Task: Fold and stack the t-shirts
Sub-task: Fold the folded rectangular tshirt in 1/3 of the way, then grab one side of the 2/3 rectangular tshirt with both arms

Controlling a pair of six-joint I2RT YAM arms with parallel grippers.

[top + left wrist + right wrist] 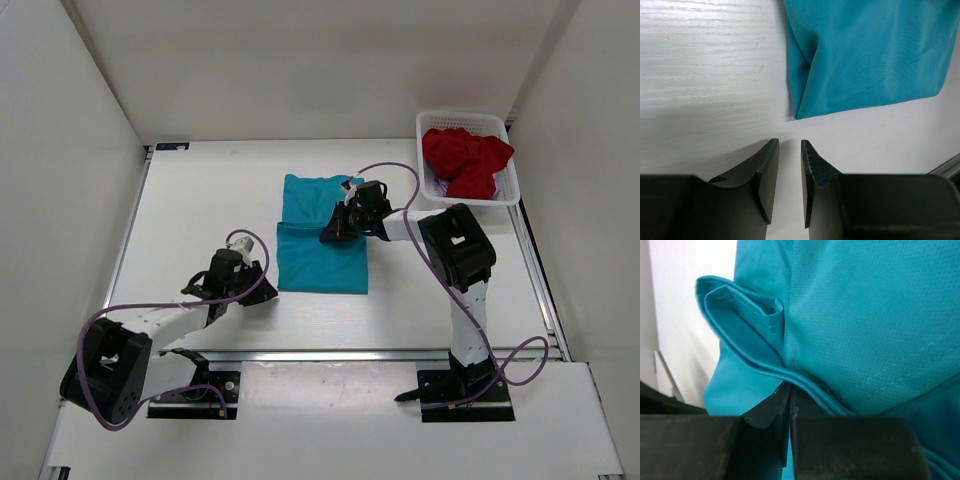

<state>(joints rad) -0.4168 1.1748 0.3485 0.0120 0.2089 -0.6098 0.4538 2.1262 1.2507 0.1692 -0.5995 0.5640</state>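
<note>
A teal t-shirt [320, 262] lies partly folded in the middle of the table. My right gripper [331, 234] rests on its right-centre, shut on a hemmed edge of the teal t-shirt [865, 315]. In the right wrist view that right gripper [791, 386] has a raised fold of cloth to its left. My left gripper [265, 293] is low over bare table just off the shirt's near left corner. The left gripper [790, 142] is open with a narrow gap and nothing in it, and the teal cloth [865, 55] lies just ahead. A dark red t-shirt [465, 158] is bunched in the basket, with a bit of lilac t-shirt [441, 186] under it.
The white mesh basket [465, 117] stands at the far right corner. White walls close in the table at the back and on both sides. A metal rail [350, 354] runs along the near edge.
</note>
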